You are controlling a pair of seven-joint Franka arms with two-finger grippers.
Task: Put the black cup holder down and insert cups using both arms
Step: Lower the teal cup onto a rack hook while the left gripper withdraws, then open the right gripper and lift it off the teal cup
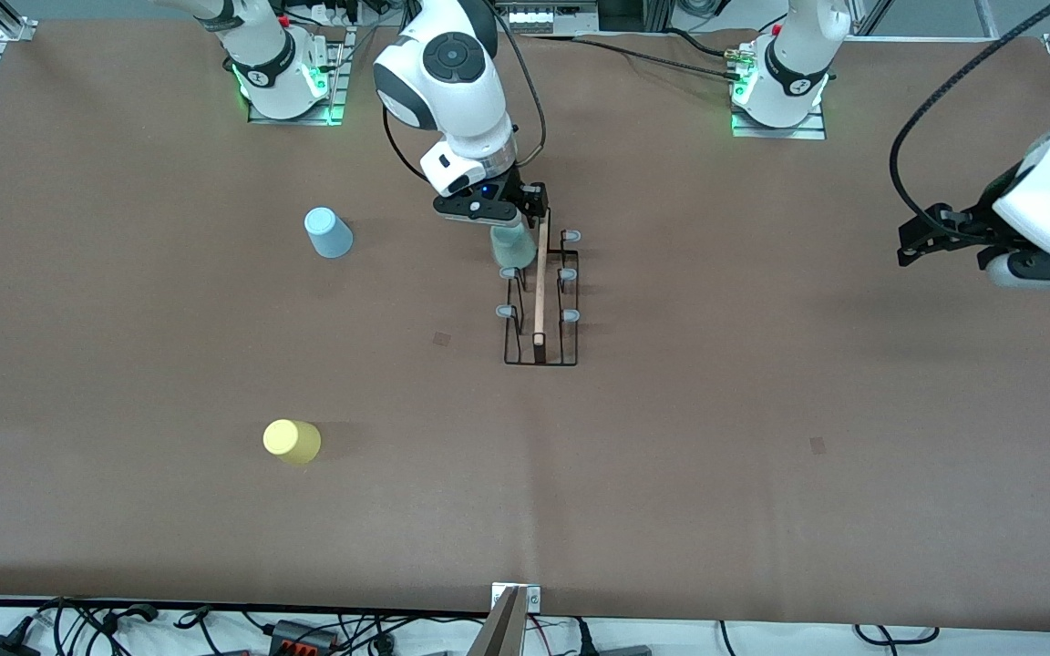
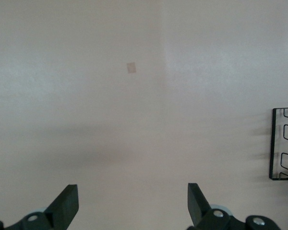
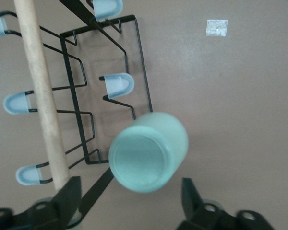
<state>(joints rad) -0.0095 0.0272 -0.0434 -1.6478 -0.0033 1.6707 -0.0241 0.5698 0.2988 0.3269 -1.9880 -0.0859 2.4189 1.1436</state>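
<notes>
The black cup holder stands mid-table, with its wooden rod along the top. A pale green cup hangs upside down and tilted on a peg at the end farthest from the front camera, on the side toward the right arm's end. My right gripper is just over it and open. In the right wrist view the fingers stand clear on both sides of the cup, next to the holder. A light blue cup and a yellow cup stand on the table toward the right arm's end. My left gripper waits open and empty over bare table.
Two small tape squares lie on the brown table cover. The arm bases stand along the edge farthest from the front camera. Cables run along the nearest edge. A corner of the holder shows in the left wrist view.
</notes>
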